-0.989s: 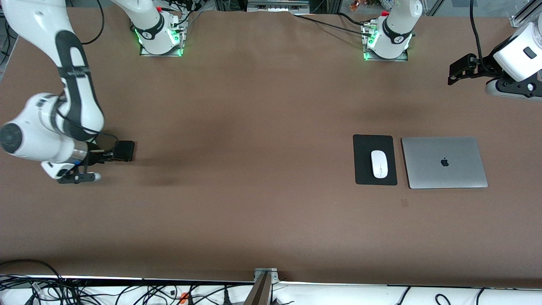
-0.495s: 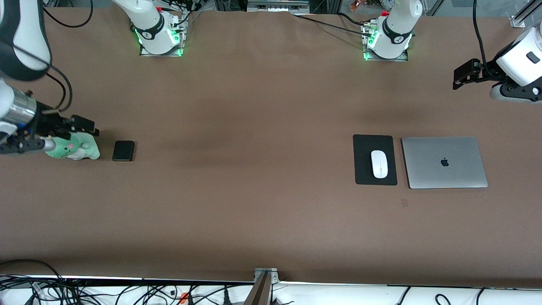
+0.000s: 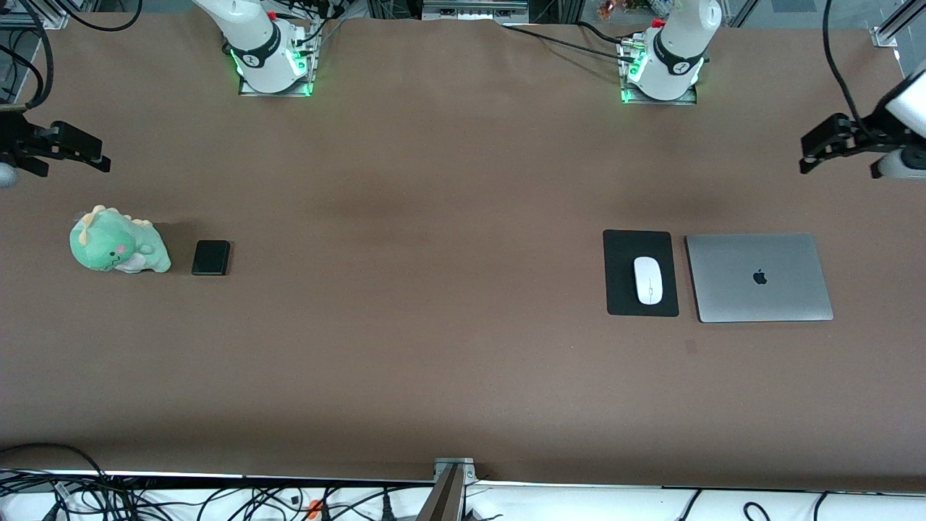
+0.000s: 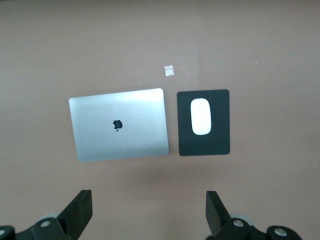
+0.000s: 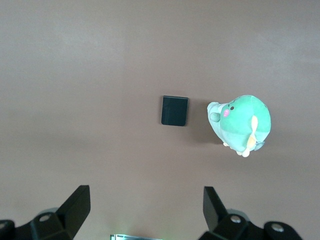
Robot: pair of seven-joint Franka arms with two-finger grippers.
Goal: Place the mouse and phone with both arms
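Brown worktop (image 3: pixel 448 217) spreads wide. A closed laptop (image 3: pixel 759 277) lies at the left arm's end, a black mat (image 3: pixel 621 289) just beside it carrying the mouse (image 3: pixel 648 280). At the right arm's end a green plush toy (image 3: pixel 118 250) sits beside the phone (image 3: pixel 210 257). Left gripper (image 3: pixel 814 152) and right gripper (image 3: pixel 90 155) hang high, both spread, empty.

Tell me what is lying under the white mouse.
The glossy white oval mouse lies on a flat black rectangular mat, which lies on the brown table. The part of the mat beneath the mouse is covered.
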